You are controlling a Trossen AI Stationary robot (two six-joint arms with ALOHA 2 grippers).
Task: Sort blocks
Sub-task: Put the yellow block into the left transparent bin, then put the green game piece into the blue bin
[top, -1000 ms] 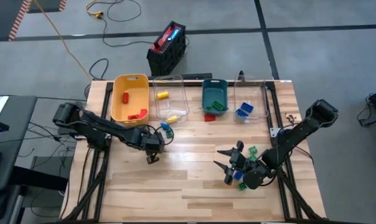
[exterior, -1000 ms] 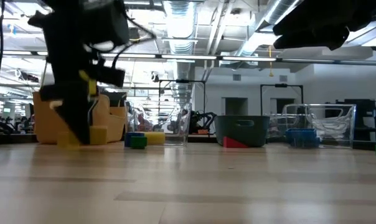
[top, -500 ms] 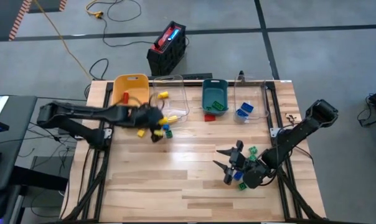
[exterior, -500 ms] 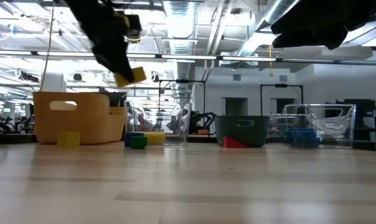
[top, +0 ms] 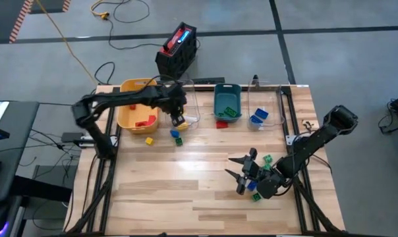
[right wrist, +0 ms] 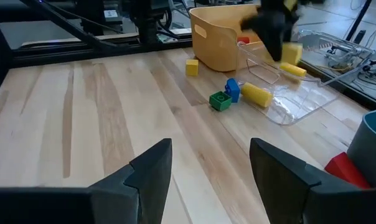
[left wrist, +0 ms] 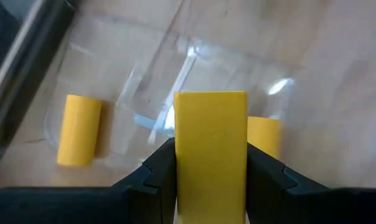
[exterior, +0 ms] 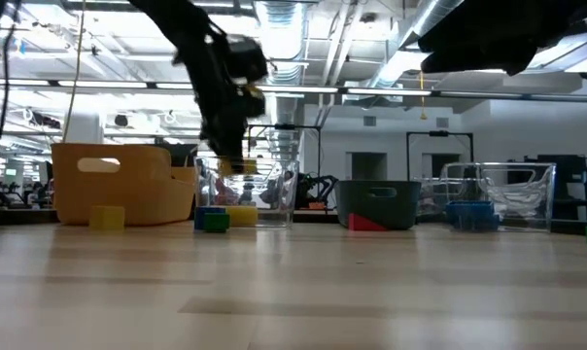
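My left gripper (top: 178, 118) hangs over the left clear bin (top: 186, 99), shut on a yellow block (left wrist: 211, 143). The low view also shows this gripper (exterior: 233, 146) high above the table. Two yellow cylinders (left wrist: 79, 129) (left wrist: 263, 137) lie in the bin below it. A yellow block (top: 149, 140), a green block (top: 178, 140) and a blue block (top: 175, 134) rest on the table before the bins. My right gripper (top: 242, 174) waits open at the right, its fingers (right wrist: 152, 168) wide apart with nothing between them. Green blocks (top: 267, 159) lie beside it. My left gripper pinches the yellow block by its two opposite sides (left wrist: 182, 162) between the two fingers. The fingers (left wrist: 154, 174) slant steeply down from the table's left. The block is lifted clear and hangs above the clear bin.
A yellow bin (top: 134, 105) with red blocks, a teal bin (top: 227, 102) with a green block and a second clear bin (top: 265, 105) with blue blocks line the far edge. A red block (top: 221, 124) lies before the teal bin. Bare wood fills the table's near half.
My left gripper has risen from the table's left middle and swung toward the far edge and the right. It has carried the yellow block up off the table to above the clear bin. Another yellow block has stayed on the table.
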